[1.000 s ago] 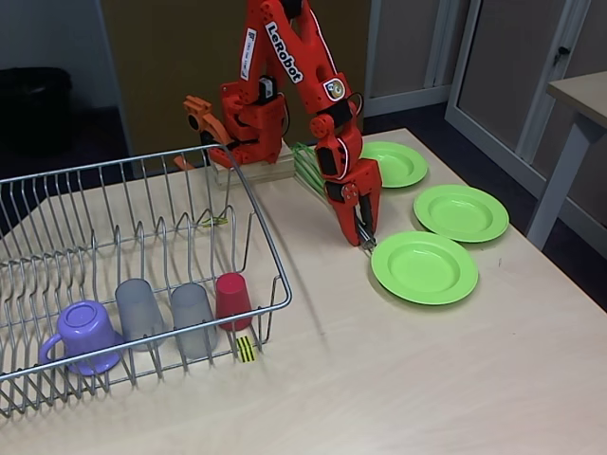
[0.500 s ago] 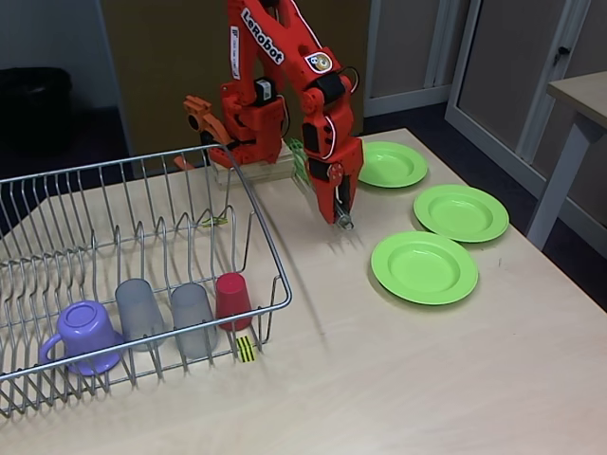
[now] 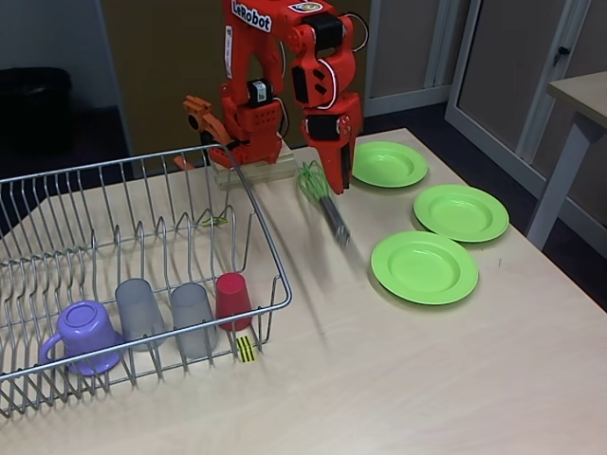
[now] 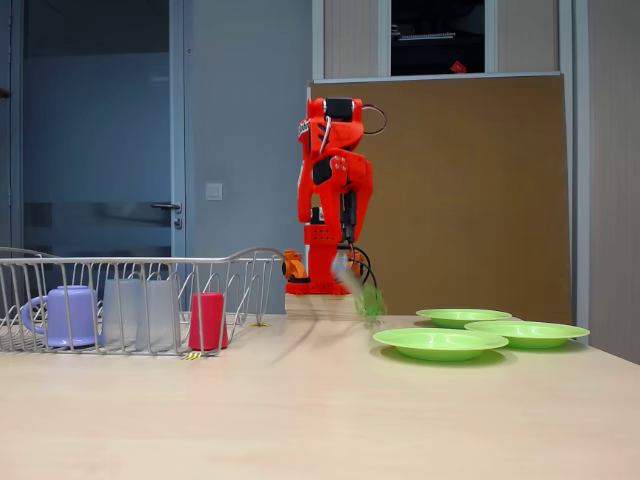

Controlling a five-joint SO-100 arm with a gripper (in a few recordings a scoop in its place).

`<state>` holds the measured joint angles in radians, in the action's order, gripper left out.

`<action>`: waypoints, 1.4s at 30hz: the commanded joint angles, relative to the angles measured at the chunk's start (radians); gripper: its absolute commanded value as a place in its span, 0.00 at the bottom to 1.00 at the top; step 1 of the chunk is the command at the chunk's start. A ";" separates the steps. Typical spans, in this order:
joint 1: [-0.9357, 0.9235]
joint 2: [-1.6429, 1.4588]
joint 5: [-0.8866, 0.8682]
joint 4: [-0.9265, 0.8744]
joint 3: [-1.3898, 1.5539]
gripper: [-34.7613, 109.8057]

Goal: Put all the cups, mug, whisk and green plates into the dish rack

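My red gripper (image 3: 334, 185) hangs above the table between the dish rack (image 3: 256, 204) and the green plates; the frames do not show how its jaws stand. Just below it the whisk (image 3: 327, 209) is motion-blurred, green loops toward the arm's base, handle toward the camera. In the low fixed view the whisk (image 4: 358, 285) tilts under the gripper (image 4: 347, 238), loops lowest; I cannot tell whether the two touch. Three green plates (image 3: 424, 266) (image 3: 461, 212) (image 3: 391, 163) lie on the table. In the rack stand the purple mug (image 3: 83, 332), two grey cups (image 3: 139, 308) (image 3: 193, 315) and the red cup (image 3: 232, 299), all upside down.
The arm's base (image 3: 248, 142) stands on a wooden block at the table's back edge, behind the rack's far corner. Another table (image 3: 579, 95) stands off to the right. The rack's back rows hold nothing. Bare tabletop lies in front of the plates.
The gripper rose from the table beside the nearest plate and drew back toward the base. The whisk shifted toward the camera and is now blurred in motion.
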<state>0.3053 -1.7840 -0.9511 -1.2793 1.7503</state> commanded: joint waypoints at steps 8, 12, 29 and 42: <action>0.012 0.029 0.005 0.006 -0.064 0.24; 0.012 0.005 -0.054 0.043 -0.002 0.24; -0.015 -0.058 -0.121 0.436 0.448 0.26; 0.094 -0.015 -0.572 0.646 0.609 0.38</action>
<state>0.3712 -1.7932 -1.4588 -0.6596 2.3485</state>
